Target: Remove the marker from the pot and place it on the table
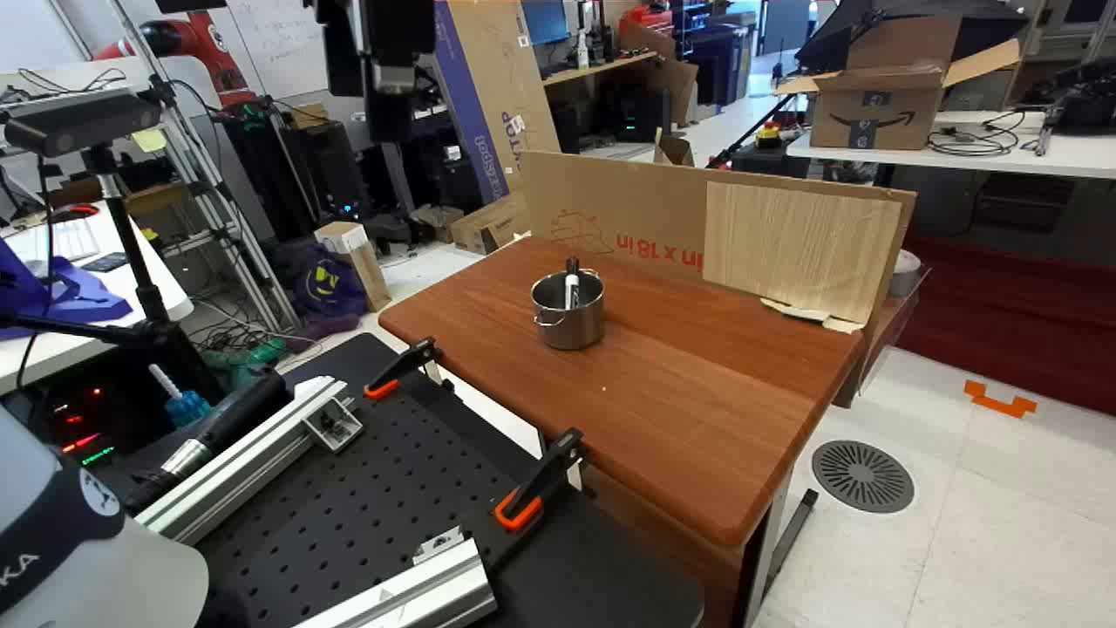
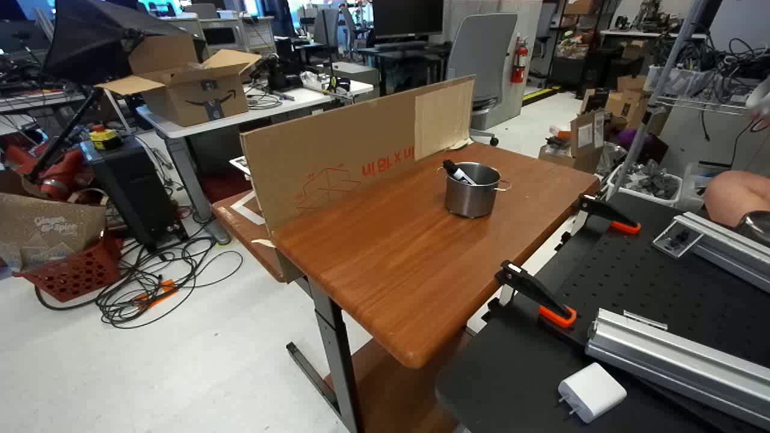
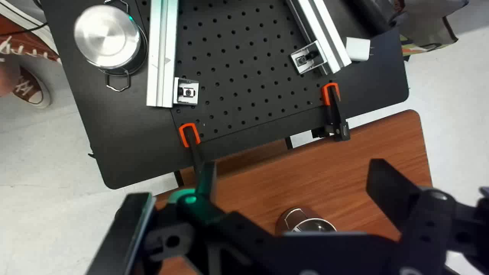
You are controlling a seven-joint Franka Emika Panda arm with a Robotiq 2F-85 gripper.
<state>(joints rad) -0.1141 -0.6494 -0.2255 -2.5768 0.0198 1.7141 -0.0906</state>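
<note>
Nearest the camera in the wrist view we had the gripper [image 3: 292, 170], its jaws spread wide apart with nothing in their hold, its body hiding part of the pot [image 1: 571, 330] below. In an exterior view we caught its dark end at the top edge, well above the pot's level.

We found the marker [image 1: 572, 288] inside the pot, slanting, its black end poking above the rim. Both exterior views gave us that end; the wrist view let us see only part of the pot's mouth.

The wrist view also gave us a second silver vessel [image 3: 107, 38] on the black perforated board [image 3: 237, 101], across the clamps [image 1: 539, 478] from the pot, and a shoe [image 3: 30, 88] beyond that board. A white adapter [image 2: 592, 394], also across the clamps, showed there and in an exterior view.

The pot stood near the middle of the table [image 1: 671, 419], and we saw wood on every side of it, reaching farthest toward the short ends. On the pot's far side from the board, a cardboard panel [image 2: 337, 150] walled the table's edge; on its near side ran the clamped board edge, with a gap between board and table.
</note>
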